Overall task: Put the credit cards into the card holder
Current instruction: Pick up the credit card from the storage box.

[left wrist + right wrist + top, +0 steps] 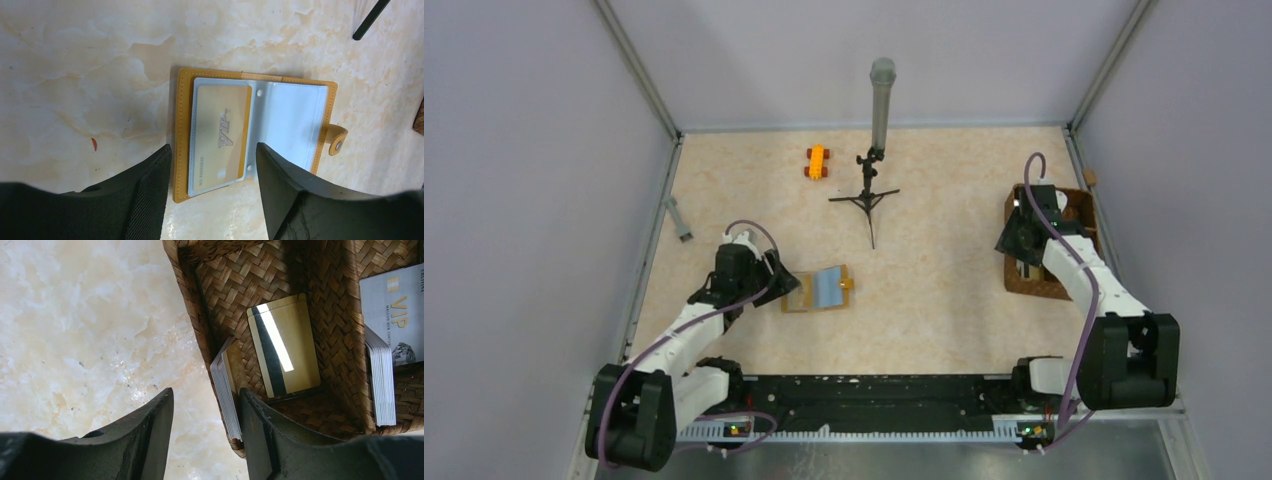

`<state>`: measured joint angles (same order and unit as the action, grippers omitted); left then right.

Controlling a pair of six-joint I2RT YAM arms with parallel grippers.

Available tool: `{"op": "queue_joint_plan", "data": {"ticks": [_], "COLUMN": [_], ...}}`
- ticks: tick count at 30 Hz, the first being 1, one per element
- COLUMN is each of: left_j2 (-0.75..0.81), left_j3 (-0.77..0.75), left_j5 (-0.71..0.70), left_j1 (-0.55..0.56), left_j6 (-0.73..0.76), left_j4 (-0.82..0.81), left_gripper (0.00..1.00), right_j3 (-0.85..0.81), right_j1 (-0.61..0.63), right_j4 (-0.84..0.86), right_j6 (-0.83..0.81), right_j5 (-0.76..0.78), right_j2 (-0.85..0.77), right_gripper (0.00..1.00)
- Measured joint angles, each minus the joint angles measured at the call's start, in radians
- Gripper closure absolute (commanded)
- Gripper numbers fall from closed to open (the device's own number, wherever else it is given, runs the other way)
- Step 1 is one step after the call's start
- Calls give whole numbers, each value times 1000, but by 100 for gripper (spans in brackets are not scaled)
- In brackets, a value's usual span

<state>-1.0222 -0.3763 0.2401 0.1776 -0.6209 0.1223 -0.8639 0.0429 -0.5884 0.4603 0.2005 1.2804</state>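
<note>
The card holder (824, 290) lies open on the table, mustard-orange with clear sleeves (295, 120). A gold credit card (220, 135) marked VIP sits in its left sleeve. My left gripper (786, 283) hovers open at the holder's left end, its fingers either side of that card (214, 148) and not touching it. My right gripper (1020, 238) is open over the wicker basket (1036, 288). Its jaws (207, 390) straddle the basket's wall and an upright stack of credit cards (226, 390). A gold card (285, 345) lies flat inside. A silvery VIP card (400, 310) lies beside another stack (382, 375).
An orange toy car (816, 162) stands at the back. A black tripod with a grey tube (871, 185) stands mid-table, one leg visible in the left wrist view (370, 20). A small grey object (679, 218) lies by the left wall. The basket sits against the right wall.
</note>
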Motion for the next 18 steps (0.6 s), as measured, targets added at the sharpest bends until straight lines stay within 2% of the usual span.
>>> {"op": "queue_joint_plan", "data": {"ticks": [18], "left_j2": [-4], "left_j3": [0], "left_j5": [-5], "left_j1": [0], "left_j6": [0], "left_j4": [12], "left_gripper": [37], "right_j3": [-2], "right_j1": [0], "right_j4": [-18], "right_j6": [-7], "right_j5": [1], "right_j2": [-55], "right_gripper": [60]}}
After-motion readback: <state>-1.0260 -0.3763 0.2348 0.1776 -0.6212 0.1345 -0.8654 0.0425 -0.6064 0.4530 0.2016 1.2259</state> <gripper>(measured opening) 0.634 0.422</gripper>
